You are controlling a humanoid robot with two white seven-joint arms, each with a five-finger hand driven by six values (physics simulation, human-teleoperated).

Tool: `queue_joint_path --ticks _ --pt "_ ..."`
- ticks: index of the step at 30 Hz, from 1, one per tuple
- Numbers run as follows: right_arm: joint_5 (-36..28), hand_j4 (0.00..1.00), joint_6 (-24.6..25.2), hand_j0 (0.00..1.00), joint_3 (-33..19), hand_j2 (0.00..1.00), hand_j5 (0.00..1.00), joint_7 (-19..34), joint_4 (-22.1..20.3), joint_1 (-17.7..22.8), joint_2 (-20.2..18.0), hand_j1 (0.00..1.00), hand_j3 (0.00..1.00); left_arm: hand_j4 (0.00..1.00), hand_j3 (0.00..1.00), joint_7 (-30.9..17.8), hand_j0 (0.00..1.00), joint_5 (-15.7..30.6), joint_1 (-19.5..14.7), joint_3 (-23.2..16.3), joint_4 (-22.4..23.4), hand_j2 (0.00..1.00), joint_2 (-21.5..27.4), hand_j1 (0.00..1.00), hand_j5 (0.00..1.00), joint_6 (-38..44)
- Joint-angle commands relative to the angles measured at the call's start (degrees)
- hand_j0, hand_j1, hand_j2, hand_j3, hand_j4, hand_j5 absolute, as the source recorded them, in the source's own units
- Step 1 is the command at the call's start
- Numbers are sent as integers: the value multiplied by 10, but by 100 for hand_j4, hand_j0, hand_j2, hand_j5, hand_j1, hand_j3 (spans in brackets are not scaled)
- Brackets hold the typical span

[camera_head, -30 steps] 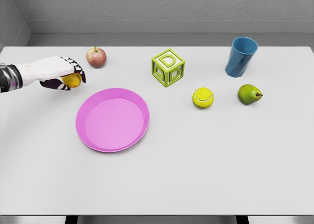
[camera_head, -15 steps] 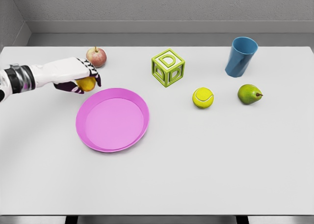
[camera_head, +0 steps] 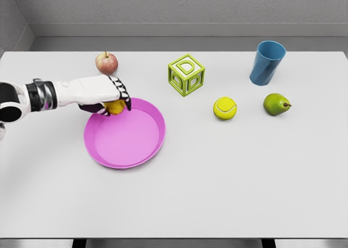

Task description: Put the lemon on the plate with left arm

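Now the left hand point(camera_head: 103, 94), glossy white with dark fingers, is curled around the small round yellow lemon point(camera_head: 115, 106) over the rim of the smooth pink round plate point(camera_head: 142, 150) at its 11 o'clock. A matte red apple point(camera_head: 106, 62) sits at 12 o'clock from the hand on the white table point(camera_head: 217, 188).
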Motion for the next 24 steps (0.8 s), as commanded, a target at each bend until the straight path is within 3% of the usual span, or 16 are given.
queue_joint_path --ticks 1,8,10,16,17,19,21,24 --pt "0 100 0 100 0 100 100 0 0 0 0 100 100 56 56 0 56 6 0 -15 -13 56 0 56 56 2" --pt "0 100 0 100 0 100 100 0 0 0 0 100 100 57 57 1 57 5 0 -36 -20 57 0 57 57 2" --pt "0 100 0 100 0 100 100 0 0 0 0 100 100 98 98 3 98 7 -1 -35 -20 98 -1 98 98 2" --pt "0 100 0 100 0 100 100 0 0 0 0 100 100 100 100 3 100 9 -8 -27 -19 100 0 100 100 2" --pt "0 100 0 100 0 100 100 0 0 0 0 100 100 100 100 2 100 10 -9 -9 -15 100 0 100 100 2" --pt "0 100 0 100 0 100 100 0 0 0 0 100 100 100 100 0 100 12 -8 66 19 100 13 100 100 2" --pt "0 100 0 100 0 100 100 0 0 0 0 100 100 100 100 0 100 25 -6 89 35 100 22 100 100 2" --pt "0 100 0 100 0 100 100 0 0 0 0 100 100 100 100 1 100 26 1 149 140 100 34 100 100 2"
